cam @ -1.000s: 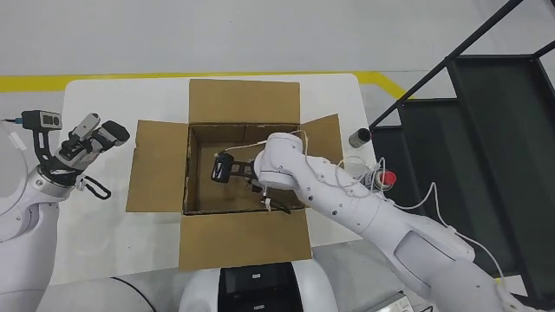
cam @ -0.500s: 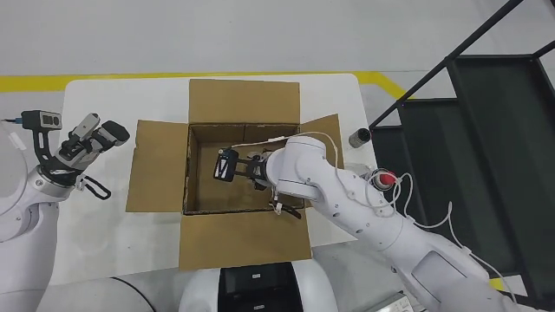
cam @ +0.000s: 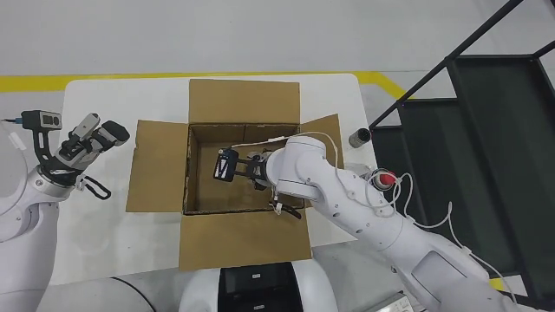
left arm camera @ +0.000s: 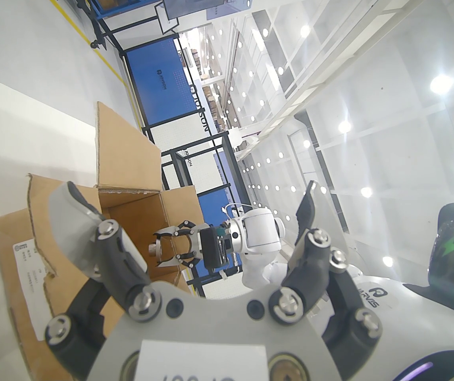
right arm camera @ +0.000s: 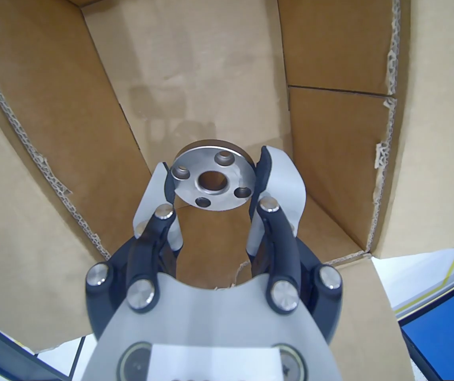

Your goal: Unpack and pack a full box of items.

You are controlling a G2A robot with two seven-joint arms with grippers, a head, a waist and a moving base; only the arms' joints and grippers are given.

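Indoors, white table [cam: 156, 104] on grey floor [cam: 260, 17]; right jaws grip flange [right arm camera: 231, 176].

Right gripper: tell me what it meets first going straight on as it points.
Holding the metal flange, the right gripper would likely meet the cardboard box's inner panel ahead; wall or floor, I cannot tell.

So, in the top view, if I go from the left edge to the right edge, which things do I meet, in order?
left pincer → cardboard box → small grey cylinder → red-capped item → black stairs
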